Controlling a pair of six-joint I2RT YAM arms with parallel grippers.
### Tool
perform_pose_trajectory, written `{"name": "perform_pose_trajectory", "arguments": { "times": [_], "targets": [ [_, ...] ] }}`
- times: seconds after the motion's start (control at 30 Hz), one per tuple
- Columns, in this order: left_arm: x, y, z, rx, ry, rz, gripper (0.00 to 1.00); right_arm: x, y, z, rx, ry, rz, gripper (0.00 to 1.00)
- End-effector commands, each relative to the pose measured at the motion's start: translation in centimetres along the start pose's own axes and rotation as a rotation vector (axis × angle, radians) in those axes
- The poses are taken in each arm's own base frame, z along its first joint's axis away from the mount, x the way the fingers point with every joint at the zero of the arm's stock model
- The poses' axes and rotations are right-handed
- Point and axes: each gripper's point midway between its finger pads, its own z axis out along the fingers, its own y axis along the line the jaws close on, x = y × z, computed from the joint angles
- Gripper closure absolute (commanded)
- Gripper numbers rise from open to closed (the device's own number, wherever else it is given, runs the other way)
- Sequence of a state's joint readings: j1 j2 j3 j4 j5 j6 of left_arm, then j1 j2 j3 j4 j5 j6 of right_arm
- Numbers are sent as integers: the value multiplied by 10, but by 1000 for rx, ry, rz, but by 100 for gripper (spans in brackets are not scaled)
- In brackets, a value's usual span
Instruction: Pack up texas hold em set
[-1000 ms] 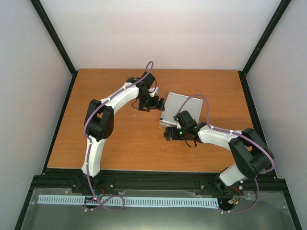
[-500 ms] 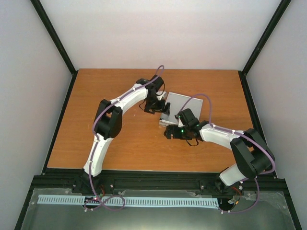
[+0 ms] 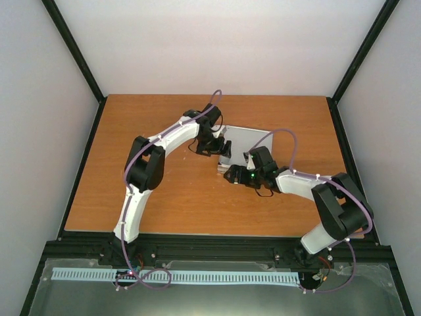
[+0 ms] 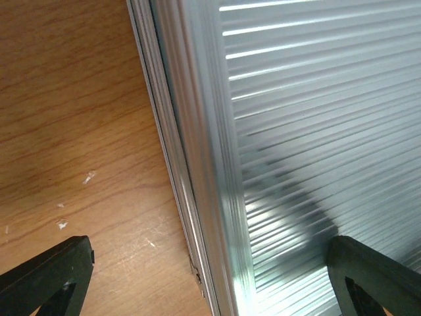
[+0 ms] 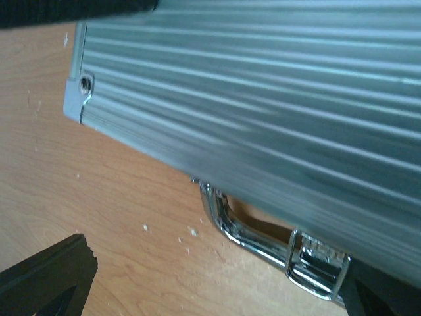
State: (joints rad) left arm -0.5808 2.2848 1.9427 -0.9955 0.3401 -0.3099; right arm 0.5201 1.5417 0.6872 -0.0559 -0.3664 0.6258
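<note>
The silver ribbed aluminium case (image 3: 253,140) lies shut and flat on the wooden table. My left gripper (image 3: 222,147) is open at the case's left edge. In the left wrist view one finger is over the table and the other (image 4: 375,276) over the lid (image 4: 316,131), the gripper (image 4: 210,293) straddling the rim. My right gripper (image 3: 235,175) is open at the case's front edge. Its wrist view shows the lid (image 5: 263,99) and the chrome handle (image 5: 263,238) just ahead of the gripper (image 5: 210,296). Chips, dice, card boxes and disc are out of view.
The wooden table (image 3: 164,191) is bounded by black frame rails (image 3: 85,158) and white walls on three sides. Small white specks (image 5: 191,232) lie on the wood near the handle.
My left gripper has lowered slightly at the case's left edge. My right gripper has moved slightly up toward the front edge. The case appears to have shifted a little.
</note>
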Motion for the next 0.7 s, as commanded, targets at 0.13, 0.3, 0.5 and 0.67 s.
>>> {"name": "perform_pose_trajectory", "arguments": {
  "times": [0.13,0.3,0.5,0.67],
  "targets": [
    [39,24,26,-87,148,13,0,46,3,19,-121,201,103,0],
    [40,25,27,-86,151,17,0,34,18,4,-149,186,80,0],
    [40,24,29,-77,153,14,0,20,30,-20,-202,168,74,0],
    [42,25,32,-76,157,11,0,5,32,-37,-248,124,96,0]
  ]
}}
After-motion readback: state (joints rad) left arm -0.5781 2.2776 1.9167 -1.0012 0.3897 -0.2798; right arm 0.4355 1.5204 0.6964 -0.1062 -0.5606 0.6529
